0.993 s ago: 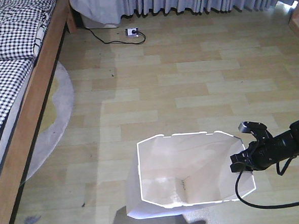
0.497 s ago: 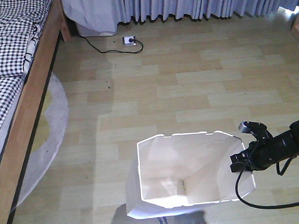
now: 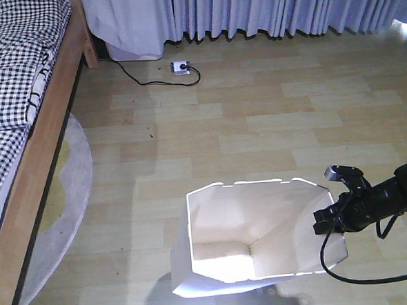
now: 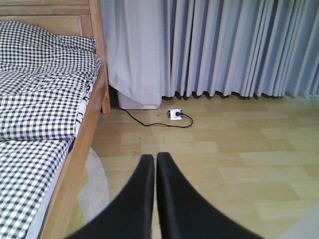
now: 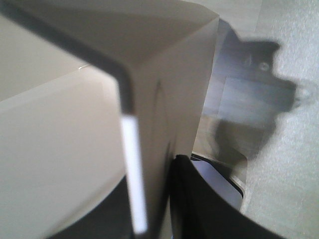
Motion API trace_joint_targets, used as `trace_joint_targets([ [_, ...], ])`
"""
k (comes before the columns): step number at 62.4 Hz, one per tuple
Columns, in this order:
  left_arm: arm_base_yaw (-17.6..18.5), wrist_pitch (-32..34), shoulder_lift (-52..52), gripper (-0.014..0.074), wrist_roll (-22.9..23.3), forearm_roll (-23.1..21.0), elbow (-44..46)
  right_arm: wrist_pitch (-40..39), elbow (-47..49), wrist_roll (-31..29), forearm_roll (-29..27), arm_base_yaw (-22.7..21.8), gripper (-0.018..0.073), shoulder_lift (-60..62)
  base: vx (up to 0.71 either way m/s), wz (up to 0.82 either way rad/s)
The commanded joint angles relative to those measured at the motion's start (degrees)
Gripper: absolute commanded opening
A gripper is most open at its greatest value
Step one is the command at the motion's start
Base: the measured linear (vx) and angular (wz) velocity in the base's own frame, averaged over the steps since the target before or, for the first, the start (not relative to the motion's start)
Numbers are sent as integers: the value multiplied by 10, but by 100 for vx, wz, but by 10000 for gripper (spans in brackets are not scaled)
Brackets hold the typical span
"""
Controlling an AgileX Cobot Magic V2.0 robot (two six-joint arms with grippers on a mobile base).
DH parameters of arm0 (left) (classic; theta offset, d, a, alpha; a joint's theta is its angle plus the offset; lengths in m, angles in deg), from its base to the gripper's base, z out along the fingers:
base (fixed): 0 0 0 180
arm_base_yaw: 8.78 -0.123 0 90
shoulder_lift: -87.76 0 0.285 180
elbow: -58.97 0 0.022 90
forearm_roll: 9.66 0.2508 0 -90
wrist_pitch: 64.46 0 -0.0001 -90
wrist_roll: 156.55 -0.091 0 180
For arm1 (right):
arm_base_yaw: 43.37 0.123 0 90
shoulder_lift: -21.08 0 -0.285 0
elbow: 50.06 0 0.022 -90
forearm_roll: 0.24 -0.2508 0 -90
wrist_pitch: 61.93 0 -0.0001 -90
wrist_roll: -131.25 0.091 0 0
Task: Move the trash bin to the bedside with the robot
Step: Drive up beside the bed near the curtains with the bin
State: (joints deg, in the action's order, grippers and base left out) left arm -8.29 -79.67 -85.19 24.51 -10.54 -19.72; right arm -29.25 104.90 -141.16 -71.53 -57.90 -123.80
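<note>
The white trash bin [image 3: 253, 229] hangs low in the front view with its angular rim facing up. My right gripper [image 3: 330, 217], on a slim black arm with a trailing cable, is shut on the bin's right rim. Close up, the thin bin wall [image 5: 65, 139] sits pinched in the right gripper [image 5: 149, 206], one dark finger [image 5: 199, 204] on its outside. The bed [image 3: 16, 81], with checked bedding and a light wooden frame [image 3: 41, 152], runs along the left. My left gripper [image 4: 155, 158] is shut with nothing in it, pointing over the floor beside the bed [image 4: 40, 104].
A pale round rug [image 3: 71, 192] lies partly under the bed. A white power strip [image 3: 180, 67] with a black cable lies near the grey curtains [image 3: 270, 6] along the far wall. The curtain hangs to the floor by the bed's corner.
The floor, power strip and curtains have slid down the front view and the bed has shifted left. The bin and right gripper keep their place in the frame.
</note>
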Motion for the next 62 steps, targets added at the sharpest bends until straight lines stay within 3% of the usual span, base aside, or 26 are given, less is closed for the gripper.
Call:
trace_joint_targets([
  [1, 3, 40, -8, -6, 3, -2, -11, 134, 5, -3, -23, -1, -5, 41, 27, 5],
  [62, 3, 40, -8, -6, 3, -2, -11, 132, 5, -3, -23, -1, -5, 41, 26, 3],
])
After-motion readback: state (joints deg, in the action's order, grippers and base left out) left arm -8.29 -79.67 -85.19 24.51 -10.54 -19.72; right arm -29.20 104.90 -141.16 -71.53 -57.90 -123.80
